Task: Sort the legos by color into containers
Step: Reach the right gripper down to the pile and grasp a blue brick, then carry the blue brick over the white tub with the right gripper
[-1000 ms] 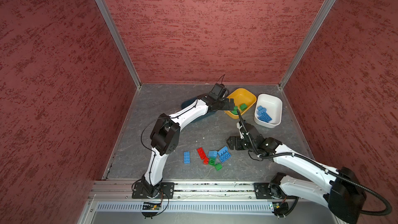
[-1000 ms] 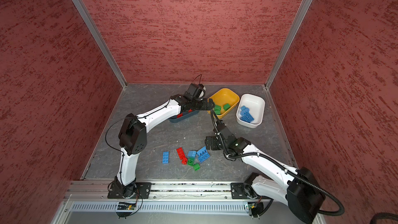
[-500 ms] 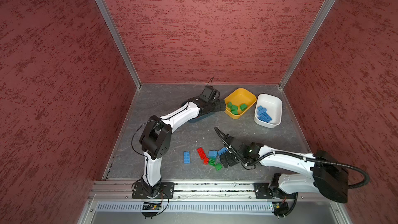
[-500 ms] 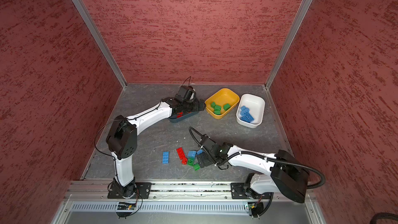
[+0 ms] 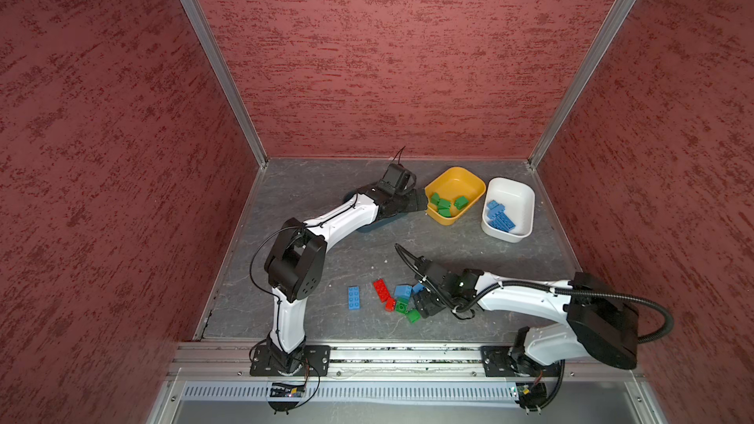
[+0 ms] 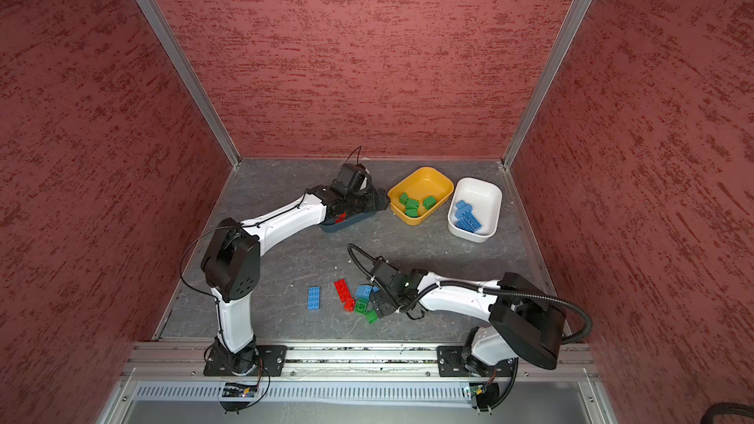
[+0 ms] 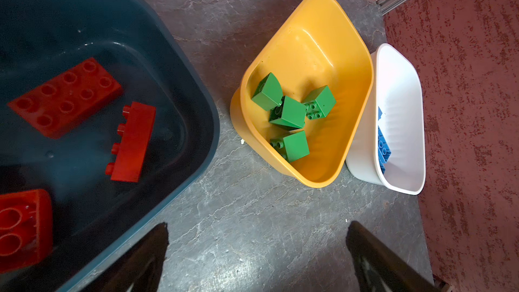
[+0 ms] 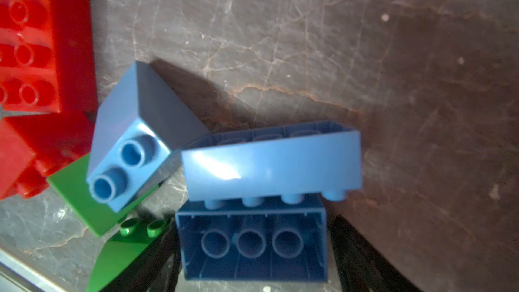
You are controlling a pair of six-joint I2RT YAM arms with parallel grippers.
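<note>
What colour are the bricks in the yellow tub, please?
Those bricks are green; the left wrist view shows it best.

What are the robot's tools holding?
Left tool: nothing. Right tool straddles a blue brick at its short ends; whether it grips yet cannot be told.

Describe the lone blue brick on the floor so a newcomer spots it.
On the grey floor, find the pile of loose bricks near the front rail. In a top view the blue brick lies flat, left of it. It alone touches no other brick.
</note>
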